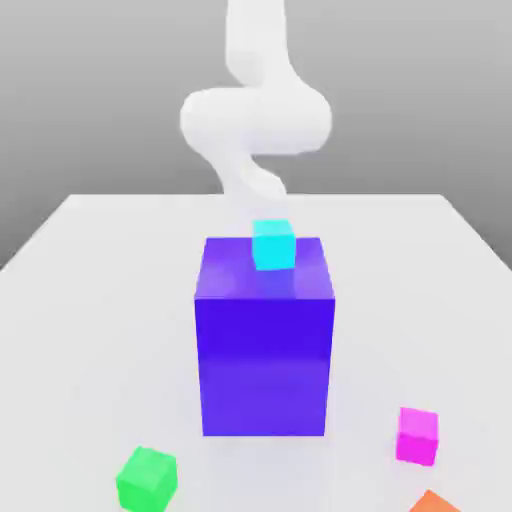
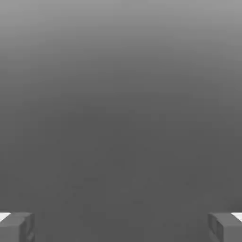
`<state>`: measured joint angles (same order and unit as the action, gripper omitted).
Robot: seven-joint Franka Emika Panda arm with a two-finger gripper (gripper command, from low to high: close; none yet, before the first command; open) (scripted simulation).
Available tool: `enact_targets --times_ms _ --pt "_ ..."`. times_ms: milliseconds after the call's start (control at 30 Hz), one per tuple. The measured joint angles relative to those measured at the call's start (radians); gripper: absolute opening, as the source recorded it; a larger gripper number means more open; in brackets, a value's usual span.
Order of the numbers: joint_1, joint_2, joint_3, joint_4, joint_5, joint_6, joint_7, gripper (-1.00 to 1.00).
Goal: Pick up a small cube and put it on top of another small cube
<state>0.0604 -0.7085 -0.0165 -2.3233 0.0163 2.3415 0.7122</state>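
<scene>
Item, one hand (image 2: 121, 227), mine: open wide, its two dark grey fingers (image 2: 18, 228) far apart, with nothing held between them. In the hand view a plain grey expanse (image 2: 121, 118) lies beyond the fingers, darker in its lower part.

Item, one smooth white arm (image 1: 256, 120), my own: it comes down from the top of the exterior view, bends near the middle, and its pale lower end stands behind the cyan cube as seen from there.

Item, one small, plain cyan cube (image 1: 274, 246): seen against the top of a large, glossy, deep blue block (image 1: 265, 365), towards its middle (whether it quite touches that top, I cannot tell).

Item, the blue block itself: upright, taller than wide, on a broad, white, smooth table (image 1: 90, 330).

Item, one small, bright green cube (image 1: 147, 480): on the table, nearer the camera than the block, towards the exterior view's left, turned at an angle.

Item, one small magenta cube (image 1: 417, 436): on the table, towards the exterior view's right, apart from the block.

Item, one orange piece (image 1: 433, 503): near the magenta cube, closer to the camera, mostly cut off by the picture's edge, a corner showing.
</scene>
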Motion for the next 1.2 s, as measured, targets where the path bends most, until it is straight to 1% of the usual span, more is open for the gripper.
enact_targets --times_ms 300,533,667,800,867,1000,1033,1200 --pt "0.196 0.334 -0.032 -0.084 0.066 0.151 -0.324 0.0" --pt "0.295 0.588 -0.003 -0.149 0.098 0.265 -0.558 0.0" --pt "0.358 0.731 0.025 -0.187 0.075 0.333 -0.663 0.0" --pt "0.387 0.871 0.034 -0.225 0.003 0.402 -0.732 0.0" --pt "0.396 0.943 0.033 -0.225 -0.023 0.449 -0.741 0.0" --pt "0.403 1.089 0.028 -0.2 -0.037 0.563 -0.738 0.0" --pt "0.403 1.108 0.028 -0.197 -0.038 0.578 -0.738 -1.0" --pt "0.403 1.108 0.028 -0.197 -0.039 0.576 -0.736 -1.0"
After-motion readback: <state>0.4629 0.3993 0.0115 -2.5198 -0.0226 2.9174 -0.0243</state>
